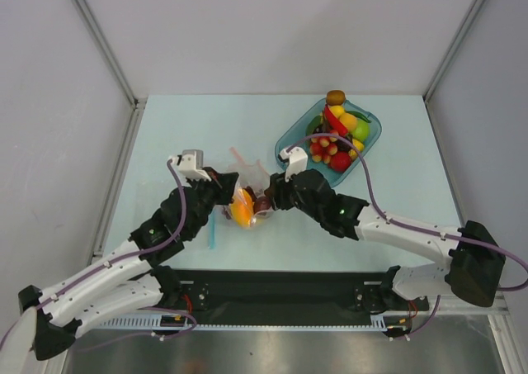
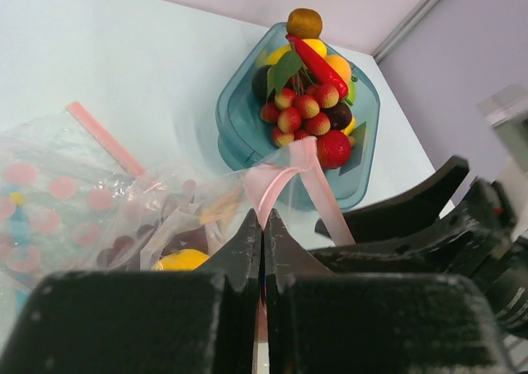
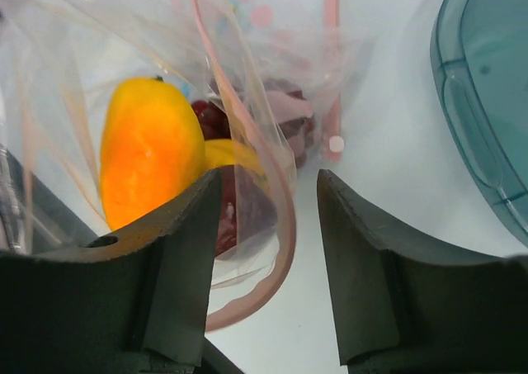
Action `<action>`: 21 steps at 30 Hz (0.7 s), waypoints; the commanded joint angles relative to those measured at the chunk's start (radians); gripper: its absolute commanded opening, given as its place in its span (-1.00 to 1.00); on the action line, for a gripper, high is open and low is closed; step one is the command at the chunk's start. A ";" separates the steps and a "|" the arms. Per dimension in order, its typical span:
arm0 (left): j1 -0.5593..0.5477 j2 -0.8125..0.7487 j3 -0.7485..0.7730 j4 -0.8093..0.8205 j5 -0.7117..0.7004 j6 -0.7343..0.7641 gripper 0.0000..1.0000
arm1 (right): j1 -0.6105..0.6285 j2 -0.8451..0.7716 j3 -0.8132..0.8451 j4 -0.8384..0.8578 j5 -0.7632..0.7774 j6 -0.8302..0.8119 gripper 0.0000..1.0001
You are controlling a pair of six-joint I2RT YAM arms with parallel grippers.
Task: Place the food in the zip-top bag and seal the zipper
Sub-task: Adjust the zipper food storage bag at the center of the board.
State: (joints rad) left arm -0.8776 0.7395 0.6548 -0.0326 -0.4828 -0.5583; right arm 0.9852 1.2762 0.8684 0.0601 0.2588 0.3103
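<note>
Top external view: both arms meet mid-table [image 1: 173,134] over the zip-top bag [image 1: 245,180], which lies just left of and nearer than the teal dish [image 1: 289,139]. On the left wrist view, the left claw [image 2: 262,222] is pinched tight on the pale pink zipper [image 2: 285,169], and the strip is folded up above its tips. On the right wrist view, the right claw [image 3: 268,184] stands moderately wide, with the bag's pink mouth edge looping between its jaws. Inside the clear plastic sit an orange-yellow fruit [image 3: 153,155] and dark grapes [image 3: 216,120]. More food [image 2: 307,101] is heaped in the dish at far right, a brown fruit on top. The print that can be made out on the bag is pink dots [image 2: 62,187] with bits of yellow and blue.
</note>
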 commanded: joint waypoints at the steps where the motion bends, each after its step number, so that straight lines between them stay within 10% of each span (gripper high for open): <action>1: 0.005 -0.031 0.014 0.005 -0.054 0.000 -0.99 | 0.042 0.021 0.092 -0.112 0.063 0.018 0.04; 8: 0.005 -0.078 0.008 -0.016 -0.132 0.001 -0.99 | 0.130 0.074 0.190 -0.235 0.186 0.019 -0.10; 13: 0.005 -0.081 0.019 -0.015 -0.100 0.011 -0.99 | 0.141 0.080 0.245 -0.318 0.186 0.010 -1.00; 21: -0.014 -0.066 0.101 -0.035 0.186 0.003 -0.99 | 0.141 -0.121 0.360 -0.410 0.301 -0.037 -1.00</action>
State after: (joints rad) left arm -0.8829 0.6762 0.6971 -0.1059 -0.4515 -0.5575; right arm 1.1202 1.2778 1.1286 -0.3347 0.4751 0.3050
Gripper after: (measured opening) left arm 0.009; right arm 0.012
